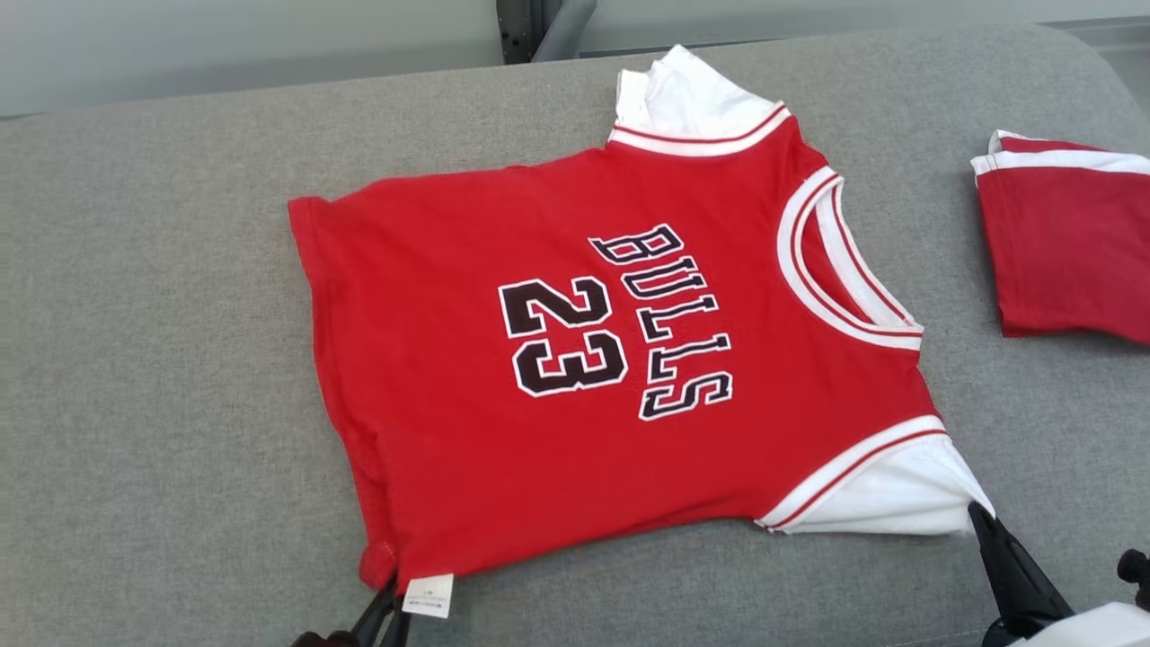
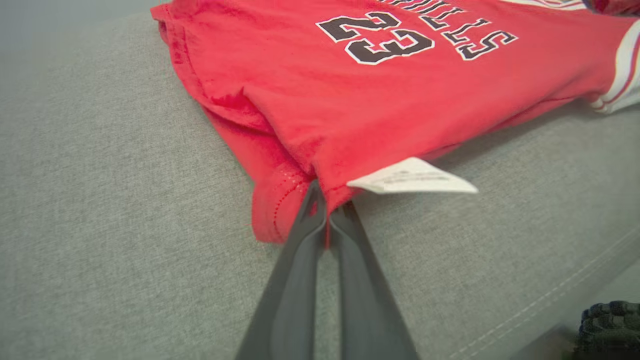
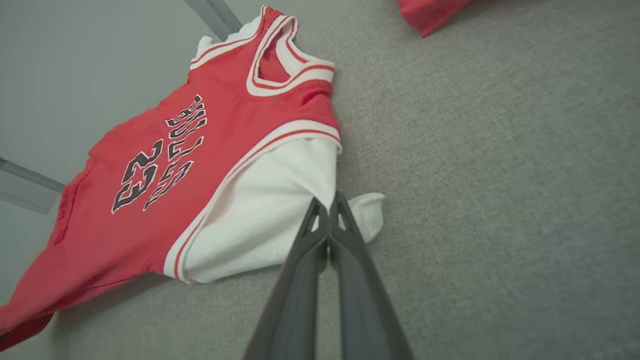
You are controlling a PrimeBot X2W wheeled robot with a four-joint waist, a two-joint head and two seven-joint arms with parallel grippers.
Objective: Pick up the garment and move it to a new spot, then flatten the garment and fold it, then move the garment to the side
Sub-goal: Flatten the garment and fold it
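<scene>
"BULLS" and "23" in black white-edged letters on red jersey (image 1: 629, 359), white tag (image 1: 428, 596) print unreadable

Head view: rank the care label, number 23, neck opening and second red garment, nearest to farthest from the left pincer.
From the left pincer, shut on the jersey hem corner:
1. Care label, right beside it at the hem.
2. Number 23, mid-chest.
3. Neck opening, at the jersey's right end.
4. Second red garment, far right of the view.

A folded red-and-white cloth (image 1: 1065, 247) lies at the far right on a grey upholstered cushion (image 1: 144, 377).
</scene>
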